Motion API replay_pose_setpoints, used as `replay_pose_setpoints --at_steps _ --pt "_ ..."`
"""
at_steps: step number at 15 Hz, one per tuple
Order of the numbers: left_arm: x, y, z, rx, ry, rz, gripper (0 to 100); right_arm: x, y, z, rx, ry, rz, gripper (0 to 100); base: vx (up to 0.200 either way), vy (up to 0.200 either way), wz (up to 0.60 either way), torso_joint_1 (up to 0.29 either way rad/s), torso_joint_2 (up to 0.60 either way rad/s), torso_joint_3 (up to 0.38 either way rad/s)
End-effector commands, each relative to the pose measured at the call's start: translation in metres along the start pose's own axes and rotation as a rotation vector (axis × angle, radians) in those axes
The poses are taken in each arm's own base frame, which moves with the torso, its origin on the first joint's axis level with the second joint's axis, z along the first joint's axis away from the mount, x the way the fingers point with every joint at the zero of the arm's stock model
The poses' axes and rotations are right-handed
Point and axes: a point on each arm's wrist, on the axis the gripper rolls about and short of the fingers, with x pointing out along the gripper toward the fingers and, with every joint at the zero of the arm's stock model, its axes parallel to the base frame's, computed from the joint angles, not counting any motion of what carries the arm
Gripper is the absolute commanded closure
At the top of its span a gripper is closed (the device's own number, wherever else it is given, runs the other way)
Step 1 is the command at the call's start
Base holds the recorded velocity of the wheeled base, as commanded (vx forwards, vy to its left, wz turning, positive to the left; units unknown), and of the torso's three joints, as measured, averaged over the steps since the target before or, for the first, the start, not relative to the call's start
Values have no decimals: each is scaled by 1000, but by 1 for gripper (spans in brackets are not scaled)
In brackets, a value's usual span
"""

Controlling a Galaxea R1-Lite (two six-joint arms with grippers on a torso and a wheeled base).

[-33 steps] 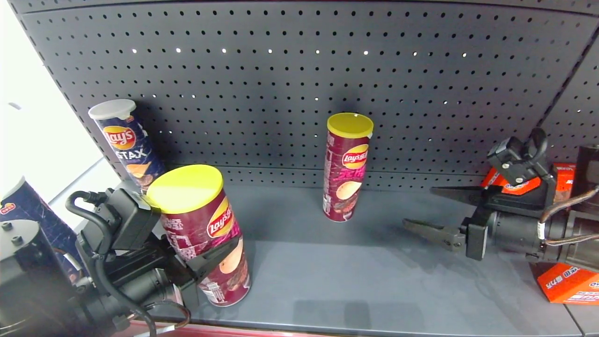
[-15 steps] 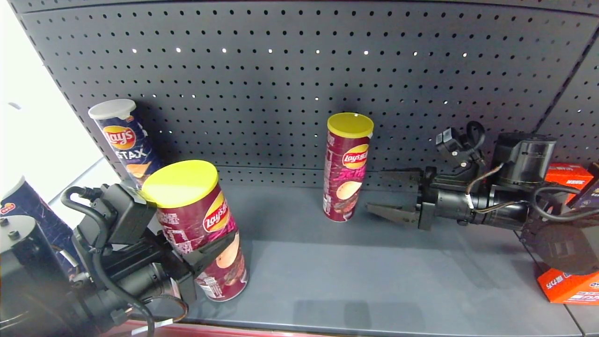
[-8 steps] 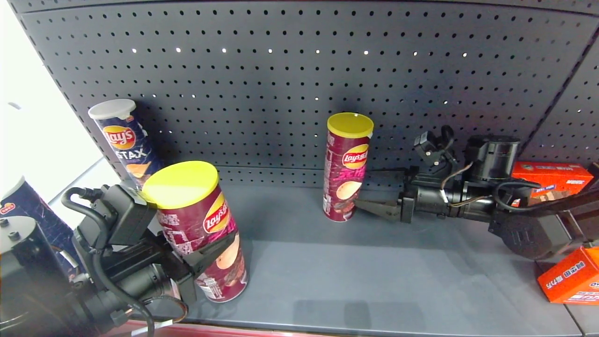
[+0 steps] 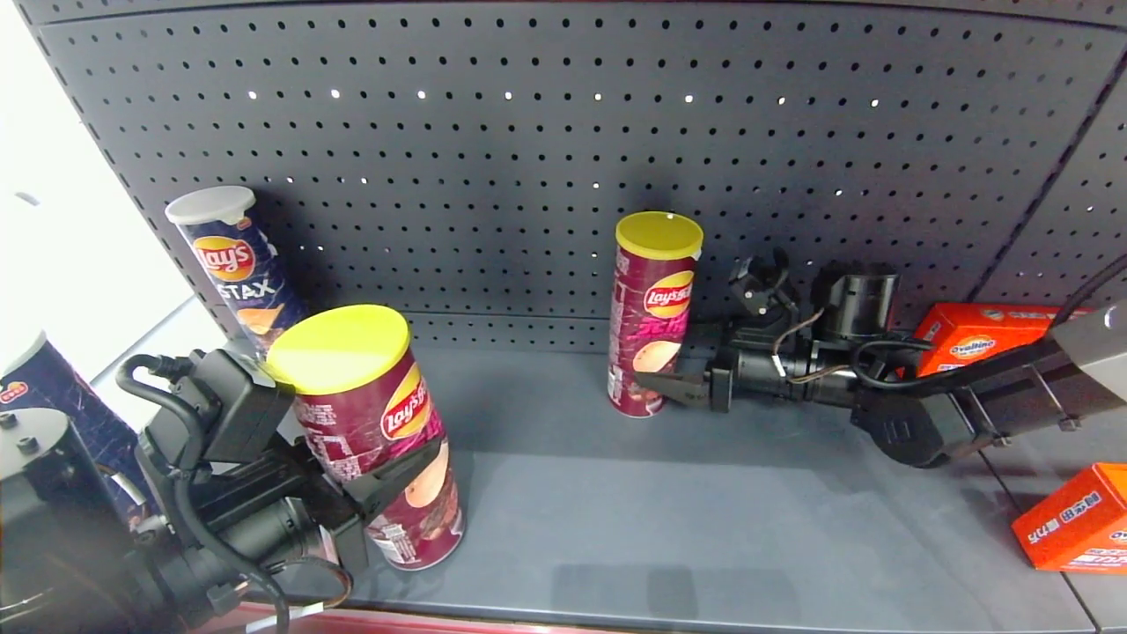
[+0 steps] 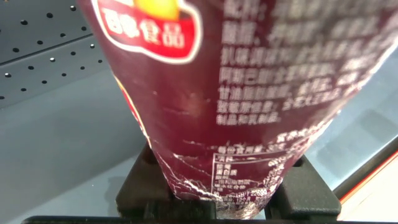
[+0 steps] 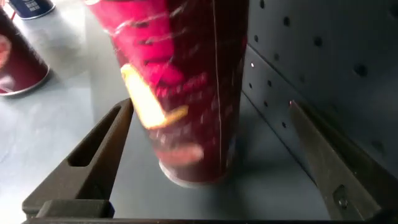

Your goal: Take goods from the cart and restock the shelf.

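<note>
A maroon chips can with a yellow lid [image 4: 370,431] leans slightly at the shelf's front left, with my left gripper [image 4: 387,493] shut on its lower half. In the left wrist view the can [image 5: 236,93] sits between the black pads [image 5: 143,193]. A second maroon can [image 4: 651,313] stands upright near the pegboard wall. My right gripper [image 4: 656,361] is open with a finger on either side of that can's base. The right wrist view shows the can [image 6: 186,93] between the spread fingers [image 6: 93,155], with gaps on both sides.
A blue chips can [image 4: 233,264] stands at the back left, and another blue can [image 4: 35,387] is at the far left edge. Orange boxes [image 4: 973,343] [image 4: 1070,519] lie on the right. Bare grey shelf [image 4: 660,528] spans the front middle, below the pegboard [image 4: 528,132].
My right arm has swung left along the back of the shelf, and its open fingers now straddle the standing can. The left gripper and its can have barely shifted.
</note>
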Motion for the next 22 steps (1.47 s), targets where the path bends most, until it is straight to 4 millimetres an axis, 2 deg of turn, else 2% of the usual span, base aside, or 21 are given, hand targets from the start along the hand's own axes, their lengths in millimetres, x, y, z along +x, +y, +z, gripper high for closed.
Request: replay_pose_setpoints --at_steps 1,6,7,13,16,22 --pt "0 0 0 0 2 1 100 11 0 -6 4 8 -3 0 0 0 0 0 0 0" --pt "0 0 -2 -1 6 2 100 24 2 -6 -1 2 -1 0 0 0 0 0 0 0" --pt "-1 0 -2 -1 8 2 100 26 2 -9 -7 1 2 100 0 0 0 0 0 0" --pt "-1 0 -2 -2 9 1 100 24 8 -11 -19 -7 -35 100 0 0 0 0 0 0" --pt "-2 0 -3 -2 12 0 100 20 18 -11 -12 0 -20 100 0 0 0 0 0 0" --pt "-11 2 -3 -4 2 23 100 -5 39 7 -43 -24 -26 100 0 0 0 0 0 0"
